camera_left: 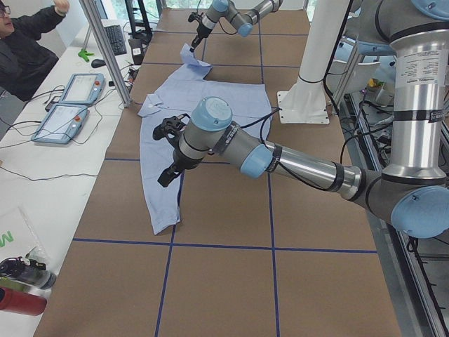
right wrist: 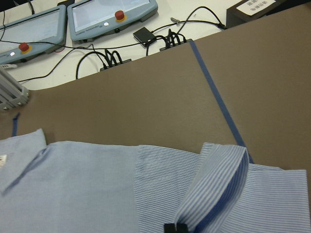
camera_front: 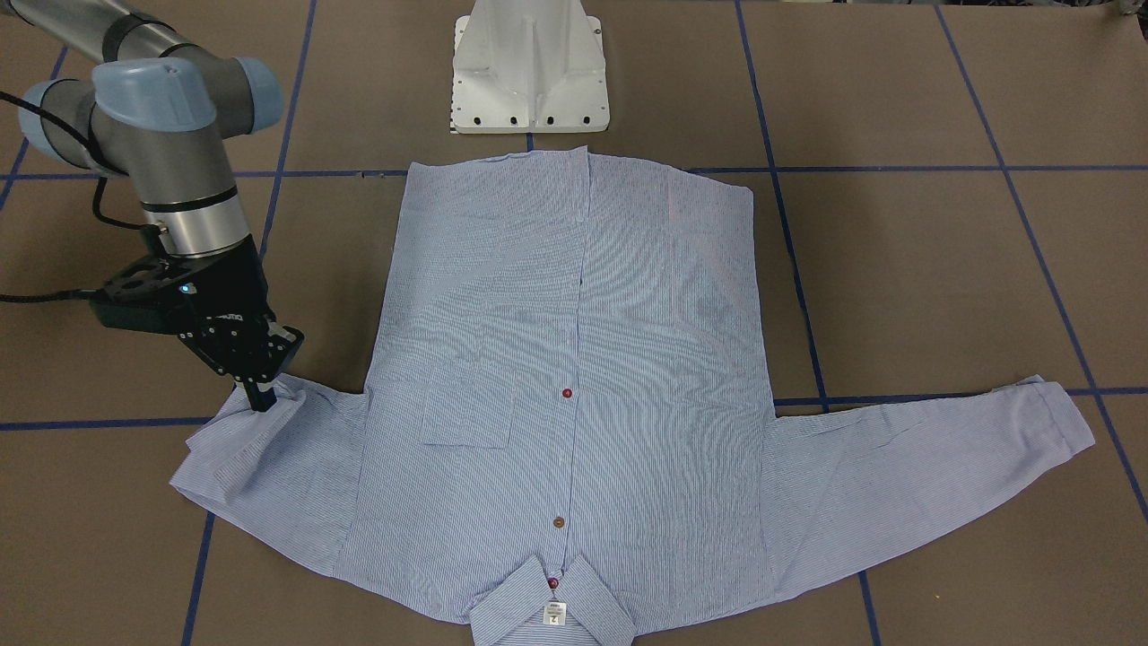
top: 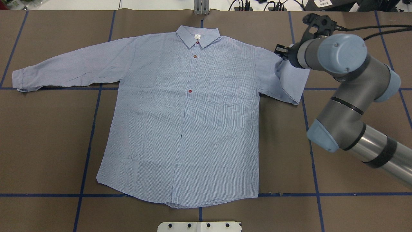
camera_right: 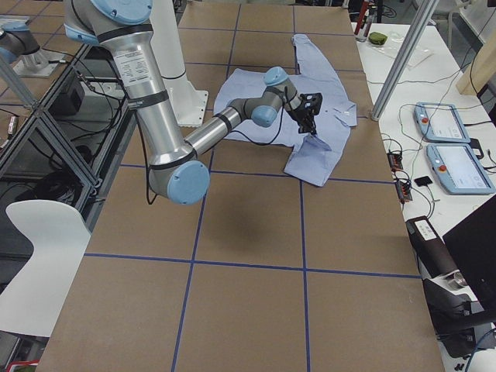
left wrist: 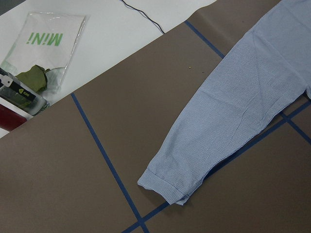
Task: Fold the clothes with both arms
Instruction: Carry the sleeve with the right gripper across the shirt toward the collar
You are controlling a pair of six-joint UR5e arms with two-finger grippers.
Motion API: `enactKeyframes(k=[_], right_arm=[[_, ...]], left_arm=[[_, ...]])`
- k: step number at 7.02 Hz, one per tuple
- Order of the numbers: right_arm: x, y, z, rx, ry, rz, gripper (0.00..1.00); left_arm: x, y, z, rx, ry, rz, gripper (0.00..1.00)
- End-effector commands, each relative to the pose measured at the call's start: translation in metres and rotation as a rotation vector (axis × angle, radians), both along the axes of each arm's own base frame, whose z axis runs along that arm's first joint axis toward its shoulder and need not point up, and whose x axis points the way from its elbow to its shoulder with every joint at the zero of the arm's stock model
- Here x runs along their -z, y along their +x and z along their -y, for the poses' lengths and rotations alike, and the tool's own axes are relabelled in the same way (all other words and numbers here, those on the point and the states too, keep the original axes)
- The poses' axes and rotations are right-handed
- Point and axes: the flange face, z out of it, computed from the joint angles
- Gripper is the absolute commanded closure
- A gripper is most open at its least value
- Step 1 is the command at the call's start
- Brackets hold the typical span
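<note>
A clear plastic bag (left wrist: 46, 36) printed "MiNi" lies on the white bench beside the table (top: 48, 145), with something olive-green showing inside it. On the brown, blue-taped tabletop the light blue striped shirt (top: 180, 112) is spread front up and buttoned, with its collar (top: 198, 37) toward the operators' side, its hem toward the robot's base and its chest pocket (top: 223, 90) flat. One sleeve (top: 70, 67) stretches straight out on the robot's left. The other sleeve (top: 286, 80) is doubled back on itself, and there the right gripper (camera_front: 262, 399) has its fingers pressed together on the fabric, pinching a raised fold at the cuff (right wrist: 218, 179). The left gripper (camera_left: 164, 180) hangs above the outstretched sleeve, clear of the cloth; whether its fingers are apart or together cannot be told from the only view showing it.
</note>
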Motion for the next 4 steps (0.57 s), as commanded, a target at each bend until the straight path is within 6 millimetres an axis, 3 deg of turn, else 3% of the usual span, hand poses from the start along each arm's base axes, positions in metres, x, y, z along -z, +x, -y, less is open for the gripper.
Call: enactKeyframes(k=[1,2,4], right_arm=[[0.089,-0.036,0.021,-0.027,0.057,0.025,1.0],[0.127,-0.072,0.043,-0.064,0.065,-0.01,1.0],[0.203,-0.144,0.042,-0.076,-0.051,-0.083,1.0]], left_arm=[[0.0,0.0,0.0,0.0,0.0,0.0,0.0],[0.0,0.0,0.0,0.0,-0.002,0.0,0.0],[-0.001,0.0,0.0,0.001,-0.004,-0.001,0.0]])
